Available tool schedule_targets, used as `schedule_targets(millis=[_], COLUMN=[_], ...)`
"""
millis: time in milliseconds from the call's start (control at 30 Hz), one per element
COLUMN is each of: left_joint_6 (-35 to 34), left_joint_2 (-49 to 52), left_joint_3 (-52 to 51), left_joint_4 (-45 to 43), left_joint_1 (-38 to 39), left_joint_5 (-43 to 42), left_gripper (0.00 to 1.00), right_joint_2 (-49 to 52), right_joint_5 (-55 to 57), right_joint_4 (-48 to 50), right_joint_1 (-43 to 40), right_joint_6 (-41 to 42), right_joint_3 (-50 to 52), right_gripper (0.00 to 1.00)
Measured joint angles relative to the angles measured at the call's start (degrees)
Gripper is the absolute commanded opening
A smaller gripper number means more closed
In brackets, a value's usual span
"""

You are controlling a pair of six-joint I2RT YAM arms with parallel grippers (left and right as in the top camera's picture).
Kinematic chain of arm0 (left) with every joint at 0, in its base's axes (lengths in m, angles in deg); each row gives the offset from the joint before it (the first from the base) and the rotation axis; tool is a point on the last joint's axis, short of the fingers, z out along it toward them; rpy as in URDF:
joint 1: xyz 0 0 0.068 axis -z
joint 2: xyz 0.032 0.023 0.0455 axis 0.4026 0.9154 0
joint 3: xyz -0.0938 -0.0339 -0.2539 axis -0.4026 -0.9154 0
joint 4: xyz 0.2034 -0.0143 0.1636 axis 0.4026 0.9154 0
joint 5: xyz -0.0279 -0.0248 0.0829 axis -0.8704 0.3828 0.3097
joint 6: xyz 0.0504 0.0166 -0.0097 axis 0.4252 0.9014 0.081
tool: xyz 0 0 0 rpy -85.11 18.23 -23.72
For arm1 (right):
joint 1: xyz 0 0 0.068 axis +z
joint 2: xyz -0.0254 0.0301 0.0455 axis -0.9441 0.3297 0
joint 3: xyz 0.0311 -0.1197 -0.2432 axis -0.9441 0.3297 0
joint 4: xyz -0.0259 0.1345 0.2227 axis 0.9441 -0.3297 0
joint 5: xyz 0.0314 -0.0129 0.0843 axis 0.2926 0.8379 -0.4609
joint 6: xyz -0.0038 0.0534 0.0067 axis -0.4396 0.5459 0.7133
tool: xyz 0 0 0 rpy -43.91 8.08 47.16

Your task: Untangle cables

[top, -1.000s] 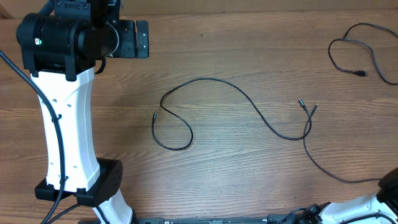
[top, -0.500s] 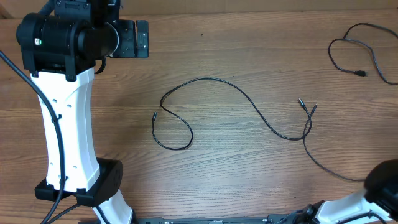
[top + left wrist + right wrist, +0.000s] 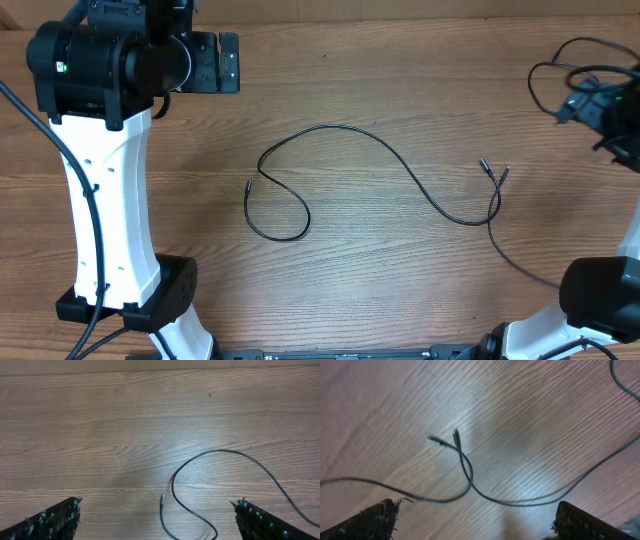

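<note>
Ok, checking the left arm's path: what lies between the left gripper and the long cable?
Only bare table separates the left gripper from the long cable, as the overhead view shows.

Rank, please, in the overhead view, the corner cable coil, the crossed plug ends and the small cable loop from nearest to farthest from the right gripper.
1. The corner cable coil, far right, just beside the right gripper.
2. The crossed plug ends, centre-right.
3. The small cable loop, left of centre.

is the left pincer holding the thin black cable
No, the left pincer is open and empty; the thin black cable with a small plug end lies loose on the wooden table.
</note>
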Motion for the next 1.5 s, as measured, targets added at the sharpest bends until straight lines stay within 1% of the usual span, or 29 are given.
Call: schedule_targets(millis=[133,200,300,367,433,567,633,733,800,900,1100,1200,1267,1400,1500], left_joint_6=[0.0,0.0,0.0,0.0,0.0,0.0,0.0,0.0,0.0,0.0,0.0,0.0,0.0,0.0,0.0], left_joint_2=[0.0,0.0,0.0,0.0,0.0,0.0,0.0,0.0,0.0,0.0,0.0,0.0,0.0,0.0,0.0], left_joint_3=[0.0,0.0,0.0,0.0,0.0,0.0,0.0,0.0,0.0,0.0,0.0,0.0,0.0,0.0,0.0], left_joint_4=[0.0,0.0,0.0,0.0,0.0,0.0,0.0,0.0,0.0,0.0,0.0,0.0,0.0,0.0,0.0], left_joint_1=[0.0,0.0,0.0,0.0,0.0,0.0,0.0,0.0,0.0,0.0,0.0,0.0,0.0,0.0,0.0], left_joint_5=[0.0,0.0,0.0,0.0,0.0,0.0,0.0,0.0,0.0,0.0,-0.4,-0.7,-0.9,-1.1,-1.1], left_gripper=[1.0,1.0,1.0,1.0,1.0,1.0,0.99,0.99,1.0,1.0,1.0,0.99,1.0,1.0,0.99], right_joint_2=[-0.2,-1.1,-4.7,-9.0,-15.3,-31.1,-38.1,-42.0,-41.2,-37.3,-26.4,-21.4,-19.3,-18.9,-18.9], right_joint_5=[1.3,2.0,2.6,2.8,2.7,1.0,-1.0,-3.3,-4.1,-4.3,-2.4,-2.1,-1.8,0.8,2.2], right_joint_4=[-0.5,1.4,8.5,13.5,19.4,27.5,33.2,39.0,42.1,46.5,48.2,48.3,48.5,48.2,47.7], right_joint_1=[1.8,2.0,3.0,4.7,6.5,7.6,7.1,6.8,6.7,6.2,4.3,2.2,0.3,-2.1,-3.6], right_joint_6=[0.2,0.4,0.9,1.7,2.7,3.8,4.7,6.0,6.5,6.4,6.3,11.2,16.4,27.5,32.7], right_joint_3=[1.5,5.8,16.1,24.0,32.5,47.3,54.8,63.8,68.1,73.2,75.1,75.1,75.2,75.2,75.2], right_gripper=[1.0,1.0,1.0,1.0,1.0,1.0,1.0,1.0,1.0,1.0,1.0,1.0,1.0,1.0,1.0])
